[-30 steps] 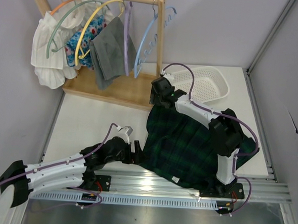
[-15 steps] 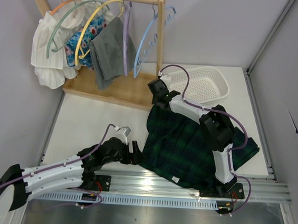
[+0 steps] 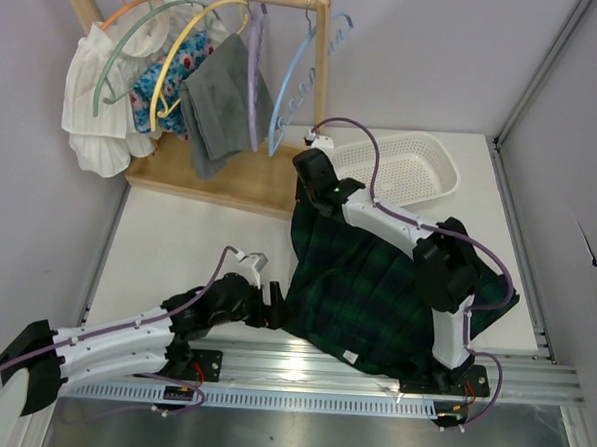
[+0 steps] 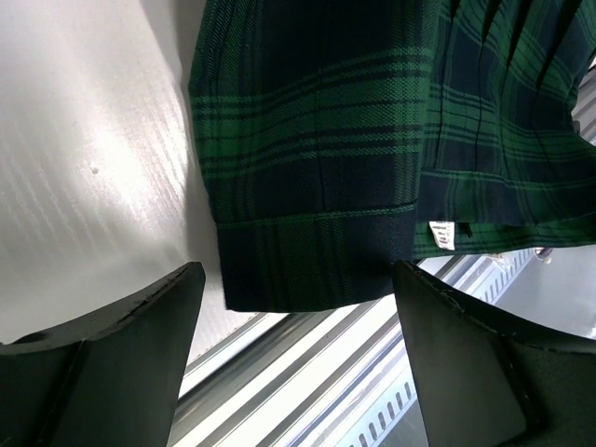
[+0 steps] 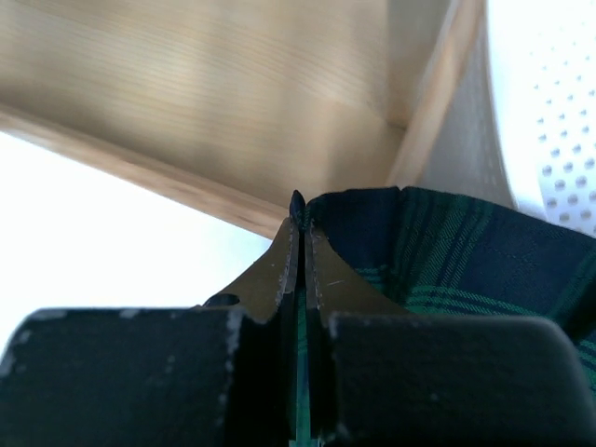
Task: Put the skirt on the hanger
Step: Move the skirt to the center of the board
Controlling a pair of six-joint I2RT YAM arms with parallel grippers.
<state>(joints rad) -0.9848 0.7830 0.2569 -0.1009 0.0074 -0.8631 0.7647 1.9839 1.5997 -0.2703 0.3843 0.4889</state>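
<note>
The dark green plaid skirt [image 3: 375,288] lies spread on the white table between the two arms. My right gripper [image 3: 308,181] is at the skirt's far left corner, beside the wooden rack base, and is shut on the fabric edge [image 5: 300,200]; a thin strip of cloth shows between the closed fingers [image 5: 279,270]. My left gripper [image 3: 274,307] stands open at the skirt's near left corner, with the hem [image 4: 312,261] just beyond its fingertips and not touched. An empty light blue hanger [image 3: 294,88] hangs at the right end of the rack.
The wooden rack [image 3: 231,175] at the back left carries several hangers, with a white garment [image 3: 100,103], a floral one [image 3: 176,72] and a grey one [image 3: 220,104]. A white perforated basket [image 3: 407,164] sits at the back. A metal rail [image 3: 311,369] runs along the near edge.
The right gripper has closed on the skirt's far edge and drawn it a little toward the rack. The left arm has barely moved.
</note>
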